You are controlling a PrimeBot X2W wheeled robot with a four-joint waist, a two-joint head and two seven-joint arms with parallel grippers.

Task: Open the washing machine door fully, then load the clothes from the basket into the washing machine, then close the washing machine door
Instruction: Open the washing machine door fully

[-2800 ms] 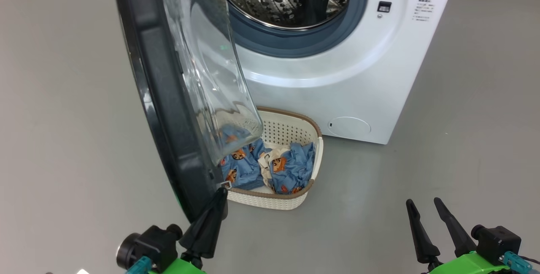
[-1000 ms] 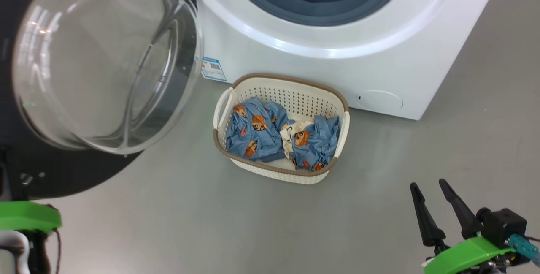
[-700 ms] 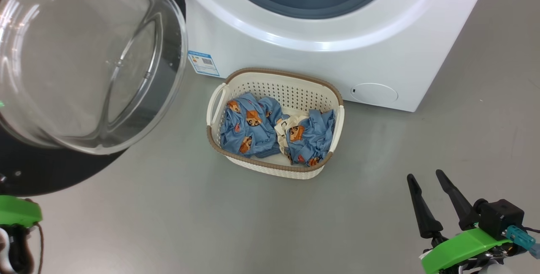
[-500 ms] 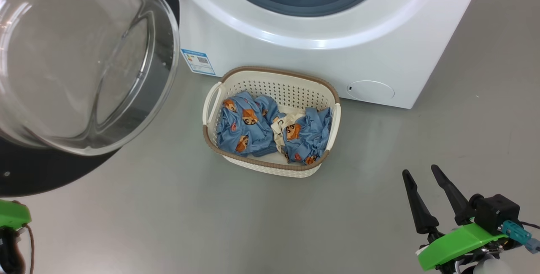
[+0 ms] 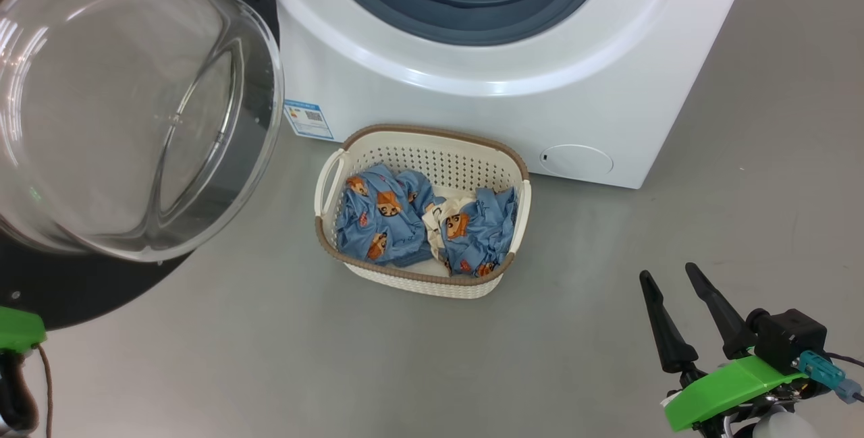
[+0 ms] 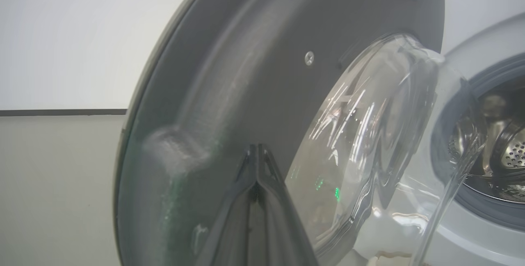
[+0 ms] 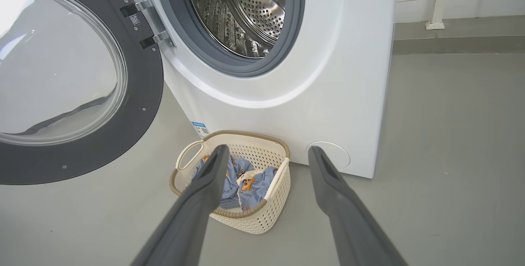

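The clothes [image 5: 378, 222], small light-blue cartoon-print garments, lie crumpled in the cream perforated plastic basket [image 5: 418, 283]; they look soft, light, limp (pinch a raised fold). The right tool [image 5: 667, 270] gapes apart; the left tool [image 6: 256, 151] is pressed together.

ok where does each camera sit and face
Head view: on the head, facing forward and down at the basket of clothes before the washing machine; the open right pincer lower right.
Left wrist view: on the left wrist, facing the washing machine door, inner side; the shut left pincer shows at bottom.
Right wrist view: on the right wrist, facing the drum and basket between its spread fingers.
Shared: head and right wrist views both show basket and that door.
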